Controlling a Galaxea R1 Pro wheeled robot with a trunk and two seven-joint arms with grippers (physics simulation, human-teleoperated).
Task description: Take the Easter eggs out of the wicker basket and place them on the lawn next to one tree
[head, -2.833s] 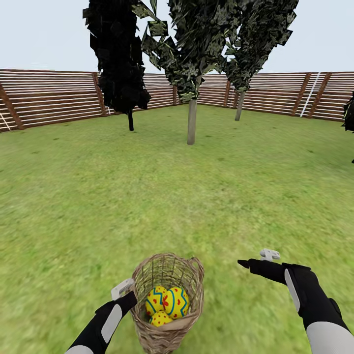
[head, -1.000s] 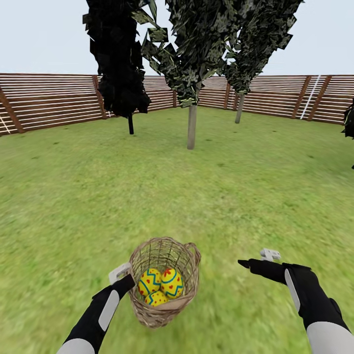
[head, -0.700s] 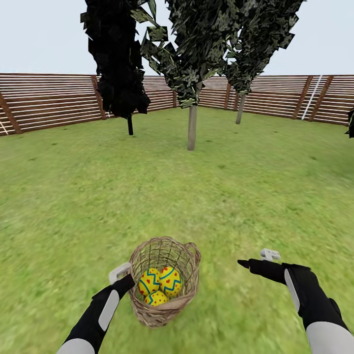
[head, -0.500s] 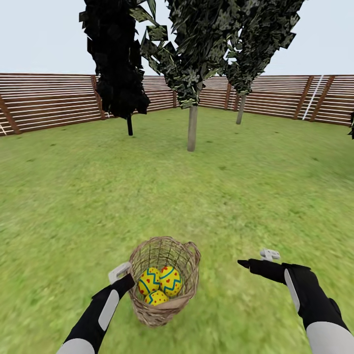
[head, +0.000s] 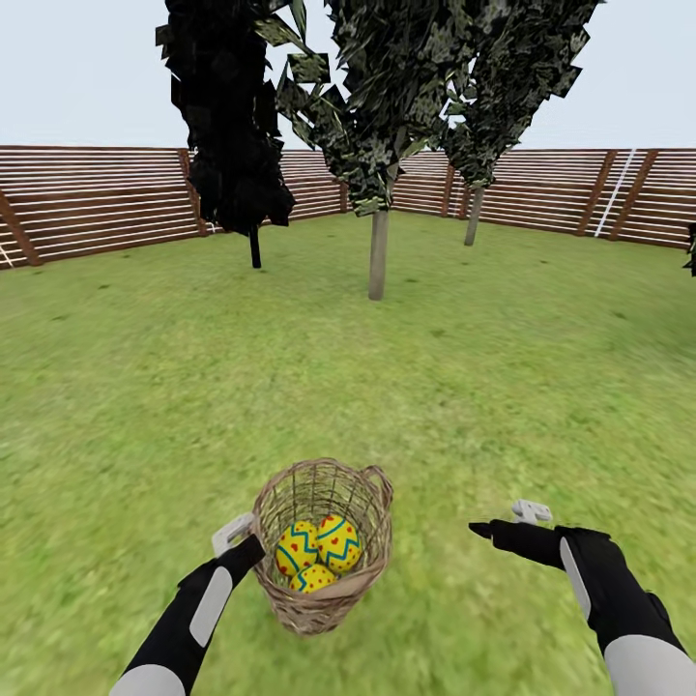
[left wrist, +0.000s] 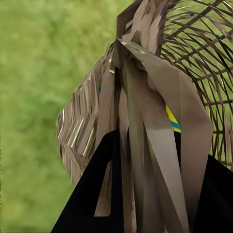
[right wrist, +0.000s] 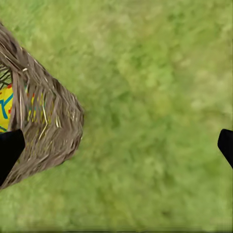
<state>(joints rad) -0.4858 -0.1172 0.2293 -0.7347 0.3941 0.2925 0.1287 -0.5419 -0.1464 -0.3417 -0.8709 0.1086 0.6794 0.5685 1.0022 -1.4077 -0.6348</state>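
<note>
Three eggs (head: 319, 553), yellow with blue zigzags and red spots, lie clustered in the bottom of the basket (head: 324, 609), which is carried tilted above the lawn (head: 193, 387) at about 6 o'clock in the head view. The left fingers (head: 244, 537) are clamped on the basket's braided rim at its 9 o'clock side; the left wrist view shows the rim strands (left wrist: 145, 160) pinched between the dark fingers. The right fingers (head: 498, 522) are spread wide and hold nothing, off at 3 o'clock from the basket. Handling, by judgement: basket light, of open twigs, fairly stiff, likely to swing and tip when held by one edge; best taken at the thick rim or a side handle. Eggs small, smooth, rounded, prone to roll and slip; best gripped across the narrow middle, one at a time, and set down gently. Nearest pale-trunked tree (head: 378, 256) stands at 12 o'clock, well apart from the basket.
</note>
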